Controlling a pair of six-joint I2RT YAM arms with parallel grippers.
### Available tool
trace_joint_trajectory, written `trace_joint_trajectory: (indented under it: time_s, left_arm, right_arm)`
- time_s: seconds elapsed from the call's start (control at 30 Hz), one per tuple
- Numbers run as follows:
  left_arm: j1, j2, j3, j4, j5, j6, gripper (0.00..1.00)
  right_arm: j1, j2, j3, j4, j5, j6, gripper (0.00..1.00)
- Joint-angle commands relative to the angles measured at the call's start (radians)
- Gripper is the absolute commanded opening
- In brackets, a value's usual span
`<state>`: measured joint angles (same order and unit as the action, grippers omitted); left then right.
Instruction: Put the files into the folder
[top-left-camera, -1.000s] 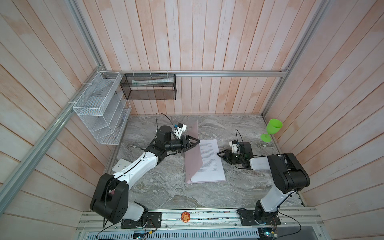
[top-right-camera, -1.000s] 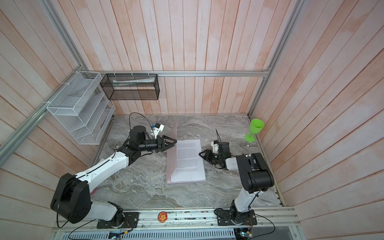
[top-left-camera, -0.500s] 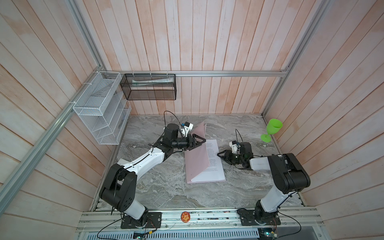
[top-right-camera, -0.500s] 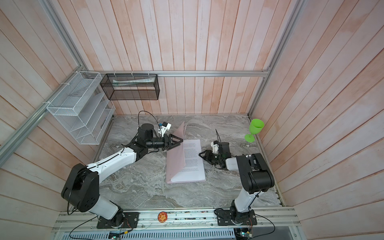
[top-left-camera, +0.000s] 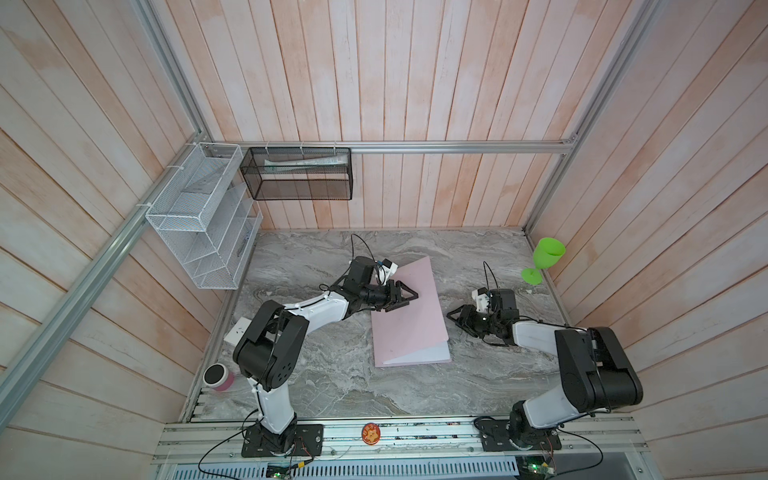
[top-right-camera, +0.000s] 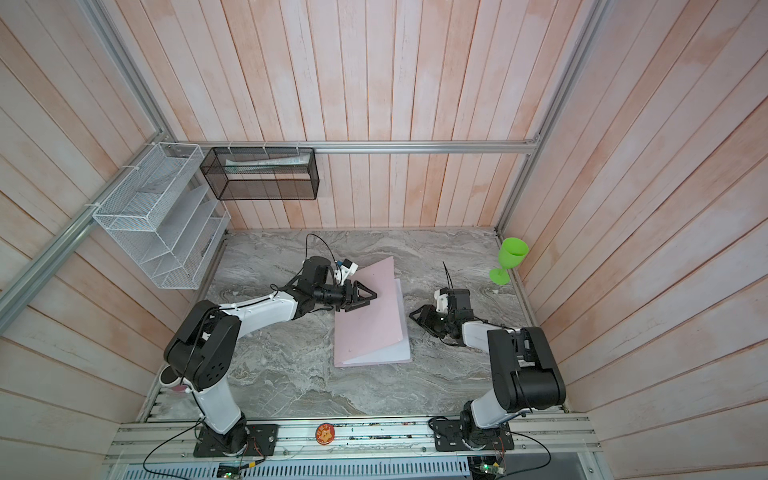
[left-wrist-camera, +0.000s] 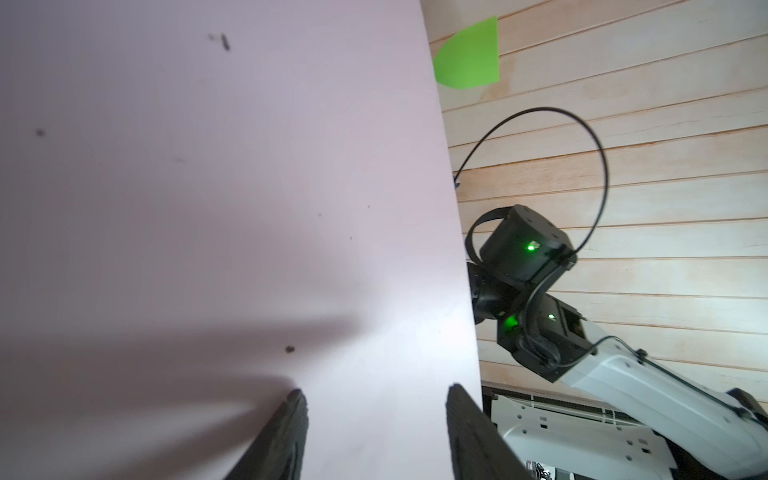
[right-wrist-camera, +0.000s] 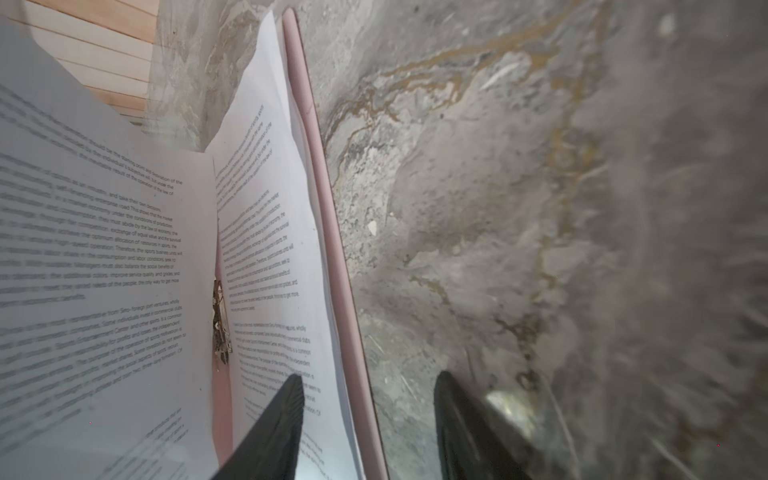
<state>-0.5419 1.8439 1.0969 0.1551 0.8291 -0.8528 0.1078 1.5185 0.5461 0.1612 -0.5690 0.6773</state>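
Closing step in hand. The folder (top-left-camera: 409, 316) lies near the middle of the marble table (top-left-camera: 332, 386), spine on the left arm's side, its top cover tilted up off the lower half and not yet flat. The files (top-left-camera: 428, 355) sit inside on the lower cover; in both top views a white strip shows past the cover's near edge (top-right-camera: 386, 353), and in the right one also along its open long edge. Left gripper (top-left-camera: 409, 298) is over the cover's outer face, towards the far end. The left wrist view has the jaws of the left gripper (left-wrist-camera: 376, 392) apart, nothing between them, both fingers on the pink outer side. Whether the tips press it or hang just off it, cannot tell. Right gripper (top-left-camera: 455, 320) is low to the table just beside the folder's open long edge, jaws apart and empty. Its wrist view looks into the gap: printed sheets (right-wrist-camera: 266, 257), the metal clip (right-wrist-camera: 220, 328) at the spine, the lower cover's pink edge (right-wrist-camera: 332, 249) past the paper. Print also shows on the raised side; sheet or reflection, cannot tell. Judgement: sheets look loaded, and what is left is shutting the cover. Next move probably calls for the left arm to ease the cover down flat without dragging the folder, and for the right gripper to keep out of the gap so it is not caught.
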Motion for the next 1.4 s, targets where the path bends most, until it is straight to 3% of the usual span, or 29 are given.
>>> trace_joint_trajectory:
  time_s: [0.0,0.3,0.57,0.6,0.73,0.77,0.93,1.07,1.2,1.37]
  left_arm:
    - [-0.017,0.061,0.032,0.023,-0.023,0.051,0.55]
    - [-0.033,0.204,0.047,-0.046,-0.117,0.127,0.54]
    - [-0.034,0.097,0.084,-0.232,-0.284,0.281,0.6]
    - [-0.034,0.07,0.097,-0.268,-0.316,0.307,0.63]
    - [-0.033,-0.042,0.156,-0.419,-0.473,0.408,0.96]
    - [-0.034,-0.069,0.163,-0.447,-0.511,0.426,1.0]
    - [-0.033,-0.236,0.177,-0.56,-0.724,0.492,1.0]
    - [-0.033,-0.412,0.104,-0.561,-0.898,0.488,1.0]
    - [-0.029,-0.62,-0.058,-0.484,-1.063,0.508,1.0]
    - [-0.028,-0.894,-0.369,-0.22,-1.189,0.64,1.0]
  right_arm:
    - [-0.027,-0.047,-0.027,-0.082,0.059,-0.022,0.51]
    - [-0.061,-0.14,0.005,-0.176,0.104,-0.045,0.51]
    - [-0.06,-0.25,0.085,-0.245,0.092,-0.034,0.51]
    - [-0.059,-0.269,0.099,-0.248,0.084,-0.028,0.51]
    - [-0.029,-0.332,0.165,-0.248,0.06,-0.012,0.51]
    - [-0.008,-0.346,0.186,-0.248,0.066,-0.014,0.5]
    - [0.161,-0.381,0.381,-0.321,0.22,-0.048,0.5]
    - [0.272,-0.334,0.515,-0.354,0.286,-0.097,0.51]
    - [0.346,-0.248,0.568,-0.341,0.301,-0.139,0.52]
    - [0.385,-0.157,0.503,-0.236,0.255,-0.143,0.52]
